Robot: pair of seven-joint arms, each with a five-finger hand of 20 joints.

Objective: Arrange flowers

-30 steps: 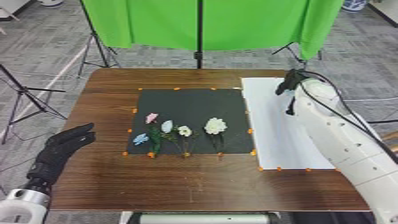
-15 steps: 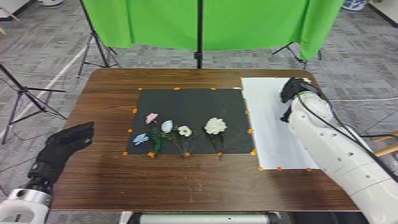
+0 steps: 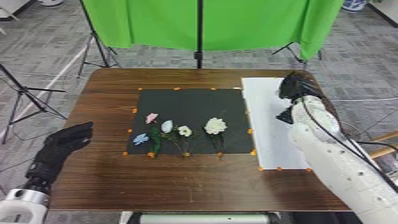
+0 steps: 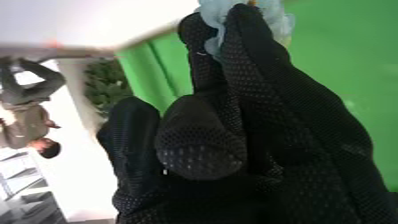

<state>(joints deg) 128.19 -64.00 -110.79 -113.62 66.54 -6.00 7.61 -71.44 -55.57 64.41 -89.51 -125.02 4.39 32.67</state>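
In the head view, my right hand (image 3: 295, 89) is over the far part of the white sheet (image 3: 277, 142). In the right wrist view, a pale bluish-white flower (image 4: 282, 24) pokes out at the fingertips of my right hand (image 4: 298, 115), whose fingers are closed round it; its stem is hidden. On the black mat (image 3: 188, 103) lie a pink flower (image 3: 151, 118), a blue one (image 3: 140, 139), a pale blue one (image 3: 167, 126), a small white one (image 3: 185, 131) and a larger white one (image 3: 215, 126), blooms toward the far side. My left hand (image 3: 64, 143) stays relaxed and empty by the table's left edge.
The brown wooden table (image 3: 195, 185) extends around mat and sheet, with orange tape marks along their borders. Behind it hang a green cloth (image 3: 160, 25) and its black stand (image 3: 199, 55). A tripod (image 3: 25, 92) stands on the floor at the left.
My right hand has come slightly toward the table's near side above the white sheet, and its wrist has turned. The flowers on the mat lie as before.
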